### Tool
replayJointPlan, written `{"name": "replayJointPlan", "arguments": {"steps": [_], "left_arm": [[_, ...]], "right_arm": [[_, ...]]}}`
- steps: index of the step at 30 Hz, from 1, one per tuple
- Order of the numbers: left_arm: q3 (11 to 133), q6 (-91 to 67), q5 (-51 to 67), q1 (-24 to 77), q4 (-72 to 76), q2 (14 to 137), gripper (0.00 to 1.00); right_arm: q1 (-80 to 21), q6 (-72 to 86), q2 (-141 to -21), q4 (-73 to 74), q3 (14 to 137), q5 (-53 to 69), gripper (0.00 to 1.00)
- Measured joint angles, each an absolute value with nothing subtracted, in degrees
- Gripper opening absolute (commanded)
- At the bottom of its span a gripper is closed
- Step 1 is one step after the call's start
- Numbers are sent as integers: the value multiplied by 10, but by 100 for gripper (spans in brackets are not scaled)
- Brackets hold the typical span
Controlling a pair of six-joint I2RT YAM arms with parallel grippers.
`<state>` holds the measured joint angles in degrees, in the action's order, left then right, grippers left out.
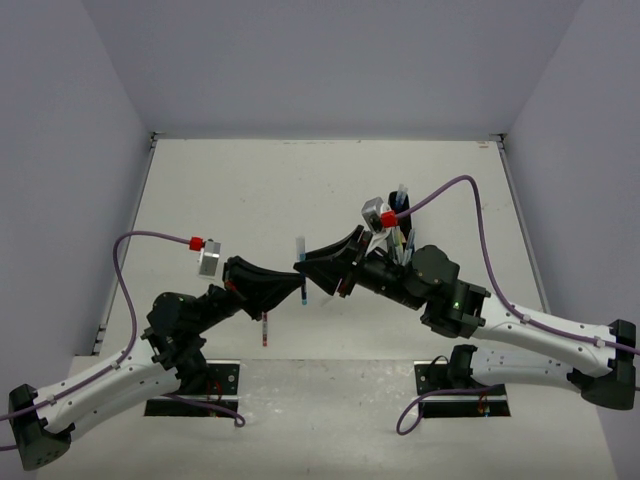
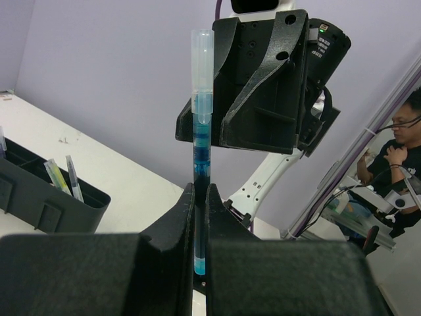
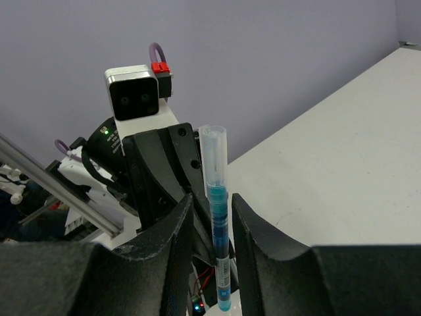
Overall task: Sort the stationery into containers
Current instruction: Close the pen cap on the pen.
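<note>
A white table (image 1: 250, 190) lies under me, closed in by plain lilac-grey walls. Nearest my bases, a thin reddish pen (image 1: 265, 330) lies flat on the table, just in front of my left arm and apart from everything else.

Above it, my two arms meet over the middle of the table. My left gripper (image 2: 200, 197) is clamped tight on a blue pen (image 2: 202, 125), gripping the lower barrel so that the pen stands upright between the fingers with its clear cap at the top, off the table. My right gripper (image 3: 212, 205) faces the left one and straddles the same pen. Its jaws are narrowly parted, a little wider than the barrel, with a gap showing on at least one side, so the hold is the left gripper's.

Farther back, to the right, the black organiser tray (image 2: 66, 204) sits on the table. A yellow-green pen (image 2: 54, 174) and a pale grey one (image 2: 74, 178) lean inside one compartment.
</note>
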<state>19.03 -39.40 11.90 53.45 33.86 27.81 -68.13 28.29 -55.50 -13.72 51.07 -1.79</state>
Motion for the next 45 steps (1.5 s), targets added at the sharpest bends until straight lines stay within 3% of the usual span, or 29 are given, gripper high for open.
{"name": "replayJointPlan", "arguments": {"steps": [8,13,14,17,19,23,29,32,34,38,40,45], "left_arm": [[193,-392,111,535,337,285,0],[197,-392,106,535,337,288,2],[198,-392,106,535,337,288,7],[200,-391,106,534,337,289,37],[200,-387,107,535,337,292,41],[200,-383,110,535,337,306,37],[201,-384,127,536,350,328,1],[201,-385,131,536,355,331,0],[201,-384,131,536,357,331,0],[201,-379,134,536,355,330,0],[201,-374,137,536,349,326,0],[201,-363,147,536,344,319,0]], "right_arm": [[-681,283,-556,-137,495,-13,23],[-681,282,-560,-136,493,-12,1],[-681,281,-560,-137,493,-12,0],[-680,279,-560,-139,493,-12,0],[-680,279,-560,-138,493,-11,0],[-680,279,-560,-138,493,-10,0],[-678,273,-564,-139,493,-10,0],[-678,270,-565,-141,494,-12,0],[-677,269,-566,-142,495,-13,12],[-678,270,-568,-142,496,-14,62],[-679,270,-568,-140,496,-21,67],[-679,269,-564,-117,504,-51,67]]}}
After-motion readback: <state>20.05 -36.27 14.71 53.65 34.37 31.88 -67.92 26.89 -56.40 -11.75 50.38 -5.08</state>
